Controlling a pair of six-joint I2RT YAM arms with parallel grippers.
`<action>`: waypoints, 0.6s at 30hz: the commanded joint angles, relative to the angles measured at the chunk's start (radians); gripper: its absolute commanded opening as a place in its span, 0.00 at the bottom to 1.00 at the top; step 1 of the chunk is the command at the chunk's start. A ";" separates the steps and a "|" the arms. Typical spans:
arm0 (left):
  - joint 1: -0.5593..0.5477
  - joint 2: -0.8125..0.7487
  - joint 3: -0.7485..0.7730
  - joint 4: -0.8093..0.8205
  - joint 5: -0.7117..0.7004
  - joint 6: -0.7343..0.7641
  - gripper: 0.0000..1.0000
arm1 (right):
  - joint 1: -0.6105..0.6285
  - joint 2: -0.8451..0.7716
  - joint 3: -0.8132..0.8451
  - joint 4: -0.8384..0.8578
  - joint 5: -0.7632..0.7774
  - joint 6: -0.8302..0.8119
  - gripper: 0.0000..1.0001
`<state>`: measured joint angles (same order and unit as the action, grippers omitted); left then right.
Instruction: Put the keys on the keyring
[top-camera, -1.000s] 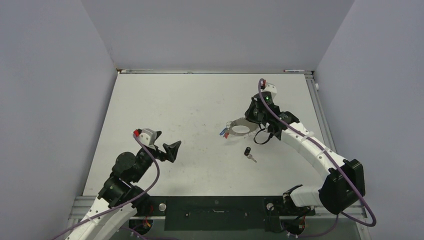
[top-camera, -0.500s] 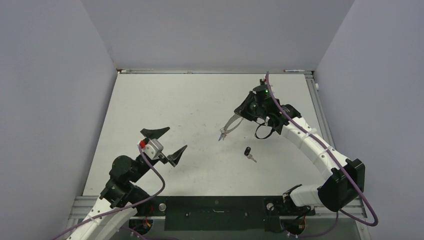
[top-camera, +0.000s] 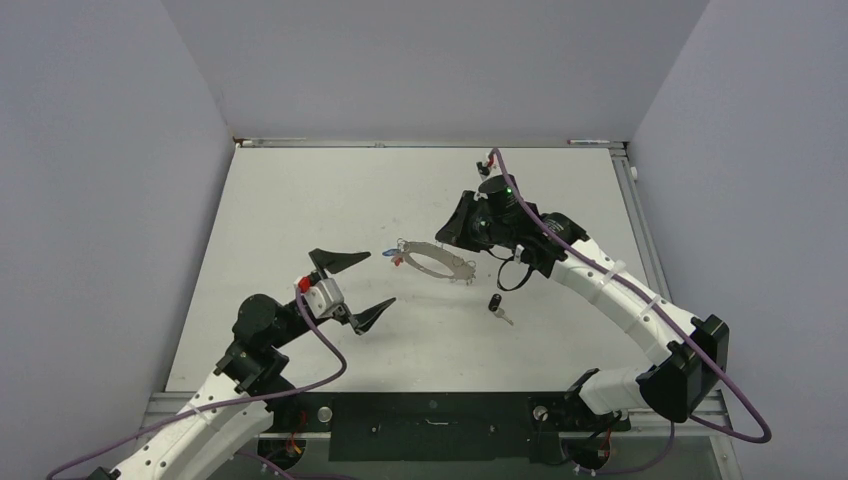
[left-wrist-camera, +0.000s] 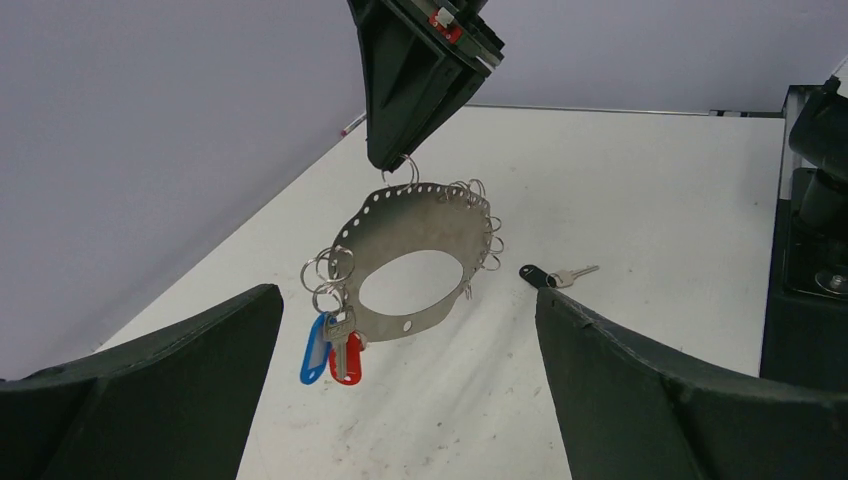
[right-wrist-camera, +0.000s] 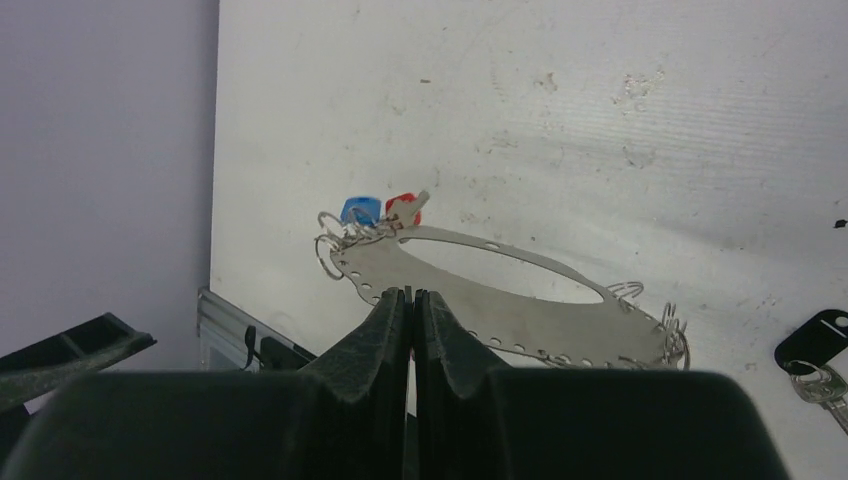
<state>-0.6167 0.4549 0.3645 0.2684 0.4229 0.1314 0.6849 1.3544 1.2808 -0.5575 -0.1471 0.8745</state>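
Observation:
The keyring (top-camera: 432, 260) is a flat silver oval plate with a big hole, edge perforations and several small split rings. My right gripper (top-camera: 447, 238) is shut on its top edge and holds it hanging above the table. The blue key (top-camera: 389, 254) and the red key (top-camera: 397, 262) dangle from rings at its left end. The black key (top-camera: 497, 305) lies loose on the table. My left gripper (top-camera: 362, 288) is open and empty, facing the keyring (left-wrist-camera: 400, 215), blue key (left-wrist-camera: 314, 350) and red key (left-wrist-camera: 350, 357). The right wrist view shows the pinched keyring (right-wrist-camera: 480, 310).
The black key (left-wrist-camera: 535, 275) lies on the table to the right of the hanging plate, below the right forearm. The white table (top-camera: 300, 200) ends at grey walls left, back and right. A black rail (top-camera: 430, 415) runs along the near edge.
My right gripper has lifted the keyring with the blue and red keys off the table and carried it left. My left gripper has moved right toward it and stays open.

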 joint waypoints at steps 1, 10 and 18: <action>-0.020 0.046 0.072 0.096 0.068 0.015 0.96 | 0.032 -0.003 0.067 0.012 -0.078 -0.092 0.05; -0.035 0.116 0.083 0.144 0.156 0.022 0.96 | 0.108 0.017 0.146 -0.075 -0.096 -0.213 0.05; -0.069 0.142 0.058 0.178 0.079 0.075 0.99 | 0.147 0.037 0.180 -0.105 -0.155 -0.203 0.05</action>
<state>-0.6636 0.6025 0.3939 0.3870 0.5346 0.1513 0.8154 1.3857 1.3941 -0.6624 -0.2569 0.6804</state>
